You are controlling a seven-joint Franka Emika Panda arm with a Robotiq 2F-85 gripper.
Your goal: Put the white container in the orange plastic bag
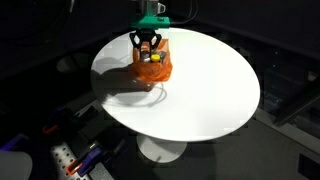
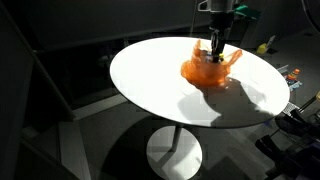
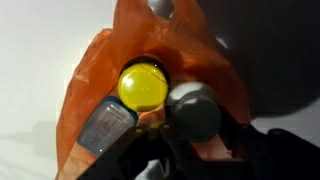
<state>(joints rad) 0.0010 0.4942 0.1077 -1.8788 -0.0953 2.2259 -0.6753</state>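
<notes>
The orange plastic bag (image 1: 152,68) lies on the round white table (image 1: 200,90), also seen in an exterior view (image 2: 208,70) and filling the wrist view (image 3: 95,70). The container (image 3: 142,86) shows as a round yellow top inside the bag's mouth; in an exterior view it is a small white and yellow spot (image 1: 153,58). My gripper (image 1: 148,46) hangs straight down over the bag (image 2: 214,52) (image 3: 150,118). Its fingers are closed on a thing in the bag. The container's lower part is hidden by the bag.
The table's edge (image 2: 130,85) drops off to a dark floor all round. A metal plate with holes (image 1: 70,158), with coloured clamps by it, is near the table. Coloured items (image 2: 265,46) stand behind the table. A bare white tabletop surrounds the bag.
</notes>
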